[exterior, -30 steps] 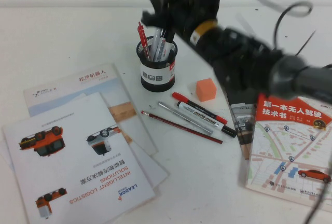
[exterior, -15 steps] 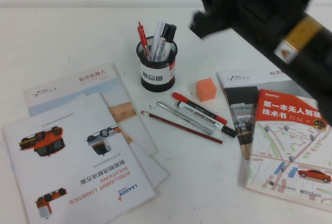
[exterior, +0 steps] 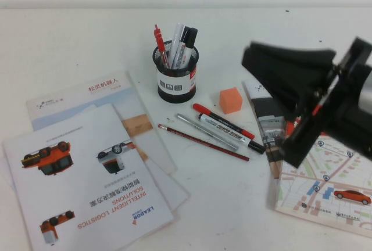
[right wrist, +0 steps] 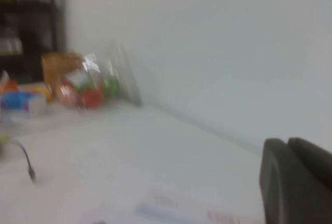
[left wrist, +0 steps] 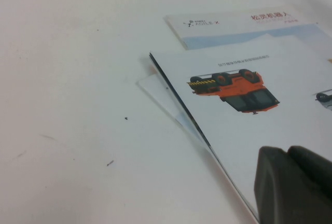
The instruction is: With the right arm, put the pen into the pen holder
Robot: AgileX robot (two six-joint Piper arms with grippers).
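I am pulling the right gripper (exterior: pixel 302 97) back from above the pen holder (exterior: pixel 176 75); its fingers look together, though blurred. The pen (exterior: pixel 158 44) is standing inside the holder, so the task seems done. The left gripper (left wrist: pixel 295 185) is parked short of the brochures (left wrist: pixel 249 99), fingers together.

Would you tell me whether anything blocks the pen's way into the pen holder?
Nothing visible: the pen already stands in the pen holder. The right gripper hangs over the booklets on the right; the left gripper is short of the left brochures.
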